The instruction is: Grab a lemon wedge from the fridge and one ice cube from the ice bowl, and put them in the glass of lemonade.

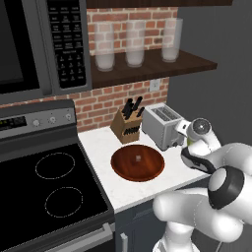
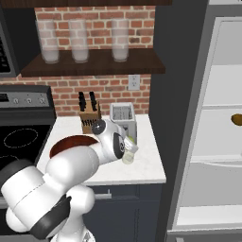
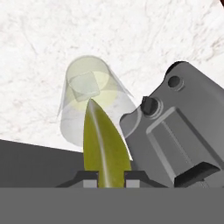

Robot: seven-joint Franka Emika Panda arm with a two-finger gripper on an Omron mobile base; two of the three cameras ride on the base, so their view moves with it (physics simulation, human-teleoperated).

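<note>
My gripper point(image 3: 107, 177) is shut on the lemon wedge point(image 3: 105, 144), a yellow-green sliver whose tip points down over the glass of lemonade point(image 3: 74, 113). The glass stands upright on the white counter, and a pale cube shape point(image 3: 85, 85) lies in its liquid. In the right base view the gripper point(image 2: 127, 146) hangs just above the glass point(image 2: 128, 157), in front of the toaster. The ice bowl point(image 1: 123, 170) sits left of it with a small cube point(image 1: 138, 158) at its middle. The fridge point(image 2: 222, 85) stands open at the right, showing white shelves.
A silver toaster point(image 1: 162, 125) and a knife block point(image 1: 127, 123) stand against the brick wall behind the bowl. Tall frosted glasses point(image 1: 135, 44) line the shelf above. The stove point(image 1: 49, 192) lies to the left. A brownish round item point(image 2: 236, 119) rests on a fridge shelf.
</note>
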